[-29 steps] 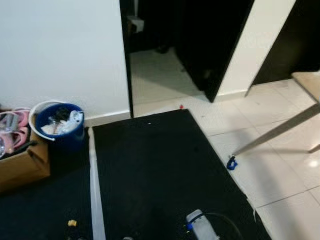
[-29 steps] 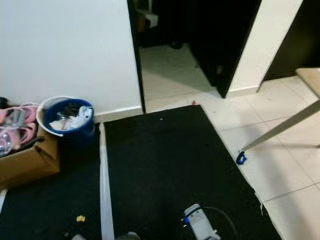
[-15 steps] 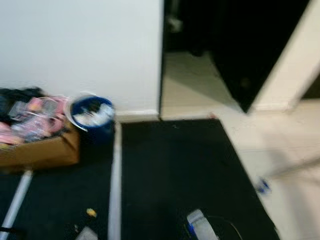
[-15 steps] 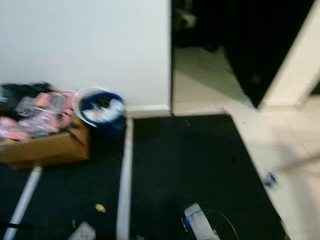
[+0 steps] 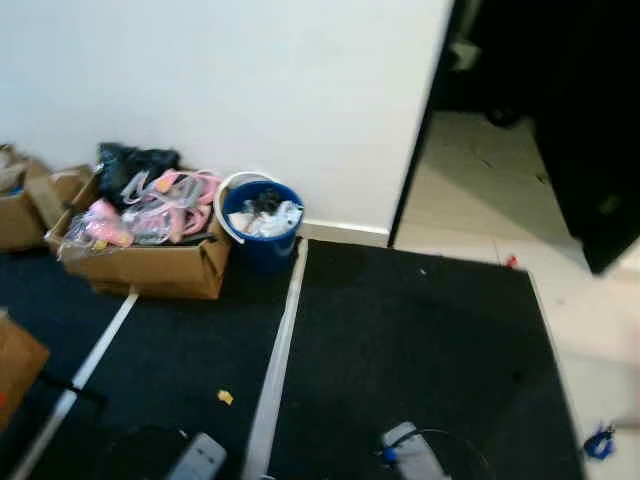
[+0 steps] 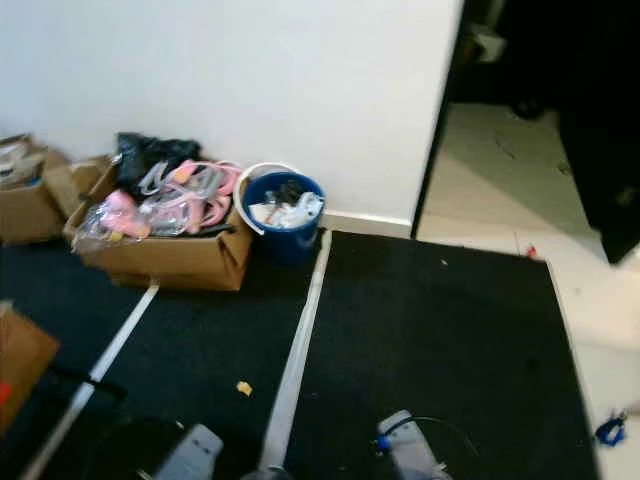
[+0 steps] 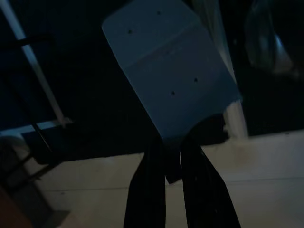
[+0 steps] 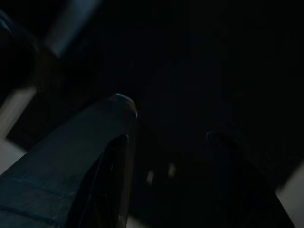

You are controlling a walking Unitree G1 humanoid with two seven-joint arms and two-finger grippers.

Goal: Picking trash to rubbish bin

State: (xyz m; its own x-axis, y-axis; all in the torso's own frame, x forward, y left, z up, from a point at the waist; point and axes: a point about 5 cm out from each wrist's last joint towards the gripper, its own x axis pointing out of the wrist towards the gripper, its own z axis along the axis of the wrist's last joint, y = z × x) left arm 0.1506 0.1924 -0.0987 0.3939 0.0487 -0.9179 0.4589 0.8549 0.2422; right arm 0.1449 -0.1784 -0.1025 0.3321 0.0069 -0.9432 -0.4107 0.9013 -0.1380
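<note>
Against the white wall, a blue rubbish bin (image 5: 262, 222) stands just beside a cardboard box (image 5: 150, 262) on the black mat (image 5: 400, 360). Left gripper (image 7: 171, 173) clenches a flat grey card (image 7: 168, 71); whether the right gripper's fingers are parted or closed cannot be told.

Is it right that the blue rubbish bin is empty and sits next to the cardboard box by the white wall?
Not quite. The blue rubbish bin already has crumpled trash in it, as the left eye view shows. It does sit beside the cardboard box by the white wall.
</note>
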